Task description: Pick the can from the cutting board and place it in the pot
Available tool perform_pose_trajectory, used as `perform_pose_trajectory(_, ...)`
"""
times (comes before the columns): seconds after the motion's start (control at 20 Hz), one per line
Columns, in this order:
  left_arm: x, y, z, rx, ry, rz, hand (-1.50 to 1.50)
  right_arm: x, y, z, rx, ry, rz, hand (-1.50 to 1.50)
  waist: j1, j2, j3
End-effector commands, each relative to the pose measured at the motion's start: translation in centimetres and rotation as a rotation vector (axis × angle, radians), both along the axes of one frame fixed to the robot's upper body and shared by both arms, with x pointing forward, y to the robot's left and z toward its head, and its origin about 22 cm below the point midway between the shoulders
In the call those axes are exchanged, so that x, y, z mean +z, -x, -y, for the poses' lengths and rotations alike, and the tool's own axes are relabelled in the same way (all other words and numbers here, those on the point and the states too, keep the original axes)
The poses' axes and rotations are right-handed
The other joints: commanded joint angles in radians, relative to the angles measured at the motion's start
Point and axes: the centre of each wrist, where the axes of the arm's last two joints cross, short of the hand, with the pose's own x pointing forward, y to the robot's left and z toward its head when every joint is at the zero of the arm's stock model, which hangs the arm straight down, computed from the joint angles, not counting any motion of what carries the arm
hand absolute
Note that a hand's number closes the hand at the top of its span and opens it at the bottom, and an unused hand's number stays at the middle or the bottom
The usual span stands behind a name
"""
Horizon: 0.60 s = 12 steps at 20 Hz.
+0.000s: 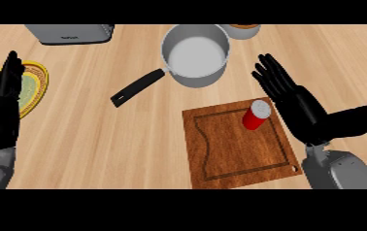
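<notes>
The right robot hand (290, 96) is straight-fingered beside the can (255, 116); the left robot hand (10, 94), likewise, partly hides a plate (39, 81).

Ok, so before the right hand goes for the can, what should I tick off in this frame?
1. Can upright on the cutting board, near its far right corner: ok.
2. Right hand open, fingers straight, beside the can on its right: ok.
3. Hand clear of the can, no contact: ok.
4. Pot open at the top, nothing seen inside: ok.
5. Pot handle points left, away from the line between can and pot: ok.
6. Left hand resting open at the left edge, out of the way: ok.
</notes>
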Motion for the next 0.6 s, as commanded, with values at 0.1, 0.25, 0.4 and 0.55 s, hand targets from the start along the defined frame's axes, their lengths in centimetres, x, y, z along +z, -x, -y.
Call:
perform_pose_trajectory(0.1, 1.1, -1.1, 1.6, -0.039, 0.172, -0.031, 0.0, 1.7, -0.8, 8.3, -0.292, 0.111, 0.148, 1.5, 0.009, 0.042, -0.018)
perform_pose_trajectory(0.25, 0.1, -0.8, 4.6, -0.094, 0.358, -0.081, 0.0, 0.8, -1.3, 13.2, -0.551, 0.216, 0.202, 1.5, 0.015, 0.053, -0.016)
perform_pose_trajectory(0.4, -0.4, -0.3, 5.0, -0.138, 0.414, -0.137, 0.0, -1.2, 0.1, 16.4, -0.698, 0.587, 0.174, -1.5, 0.031, 0.058, -0.016)
perform_pose_trajectory(0.55, 0.2, -1.6, 6.1, -0.148, 0.443, -0.145, 0.0, -6.0, 0.5, 15.5, -0.703, 0.505, 0.306, -1.5, 0.035, 0.052, -0.015)
